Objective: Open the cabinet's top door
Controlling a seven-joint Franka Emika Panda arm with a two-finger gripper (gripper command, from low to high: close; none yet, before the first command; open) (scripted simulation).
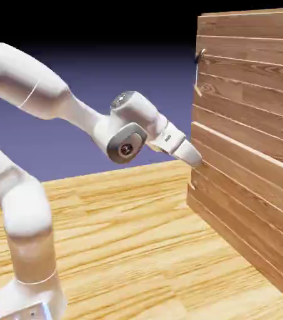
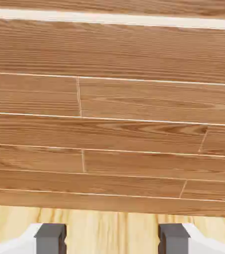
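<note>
The cabinet (image 1: 250, 156) of reddish-brown planks stands at the right of the exterior view. Its top door (image 1: 250, 81) is the upper panel and lies flush, with a small dark loop handle (image 1: 200, 57) near its left edge. My gripper (image 1: 195, 157) sits well below that handle, close against the cabinet front where the top door meets the lower panel (image 1: 243, 212). In the hand view the cabinet (image 2: 112, 124) planks fill most of the picture. The gripper (image 2: 112, 239) is open, its two grey fingertips (image 2: 49, 238) wide apart with nothing between them. The handle does not show in the hand view.
The light wooden table (image 1: 119, 237) stretches below and to the left of the cabinet, and a strip of the table (image 2: 109, 225) shows under the planks. The white arm (image 1: 37, 94) arches in from the lower left.
</note>
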